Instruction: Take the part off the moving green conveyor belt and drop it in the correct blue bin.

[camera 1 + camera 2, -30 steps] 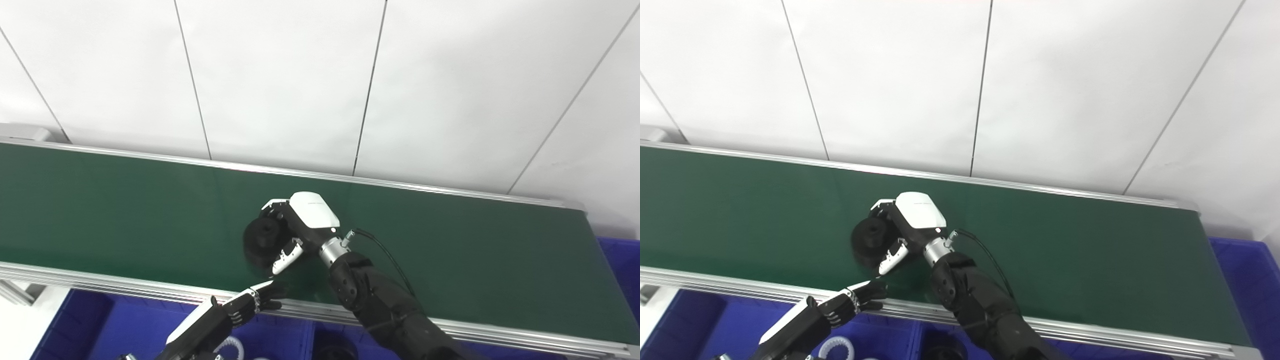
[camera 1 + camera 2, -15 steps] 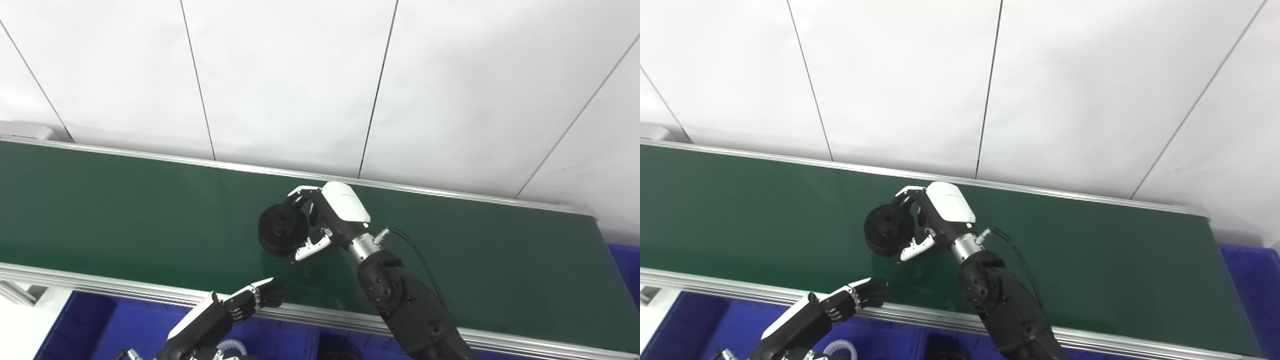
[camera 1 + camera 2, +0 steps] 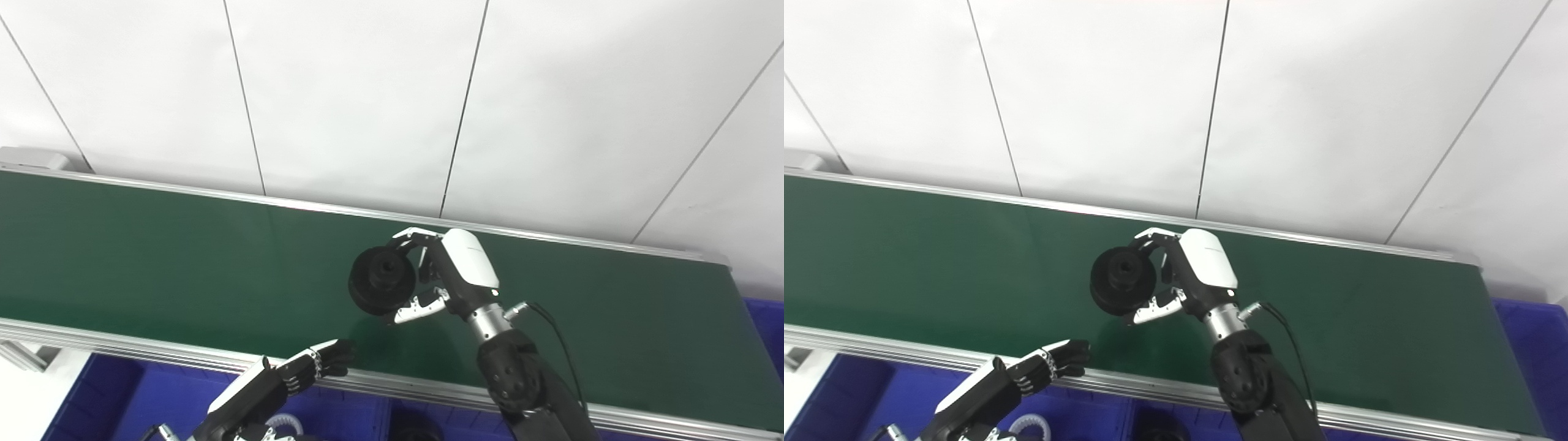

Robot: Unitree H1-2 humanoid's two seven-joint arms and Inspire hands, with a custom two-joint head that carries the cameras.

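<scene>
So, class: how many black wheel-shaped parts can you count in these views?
2: one black wheel held by the right hand above the belt; another, partly seen, in the blue bin below. More may be hidden.

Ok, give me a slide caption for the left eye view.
Right hand holds a black wheel above the green belt; left hand waits near its front rail.

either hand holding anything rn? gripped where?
Right hand holds the black round pulley-like part by its rim, fingers over the top edge and thumb under it. Left hand holds nothing, at the green conveyor belt's near rail.
</scene>
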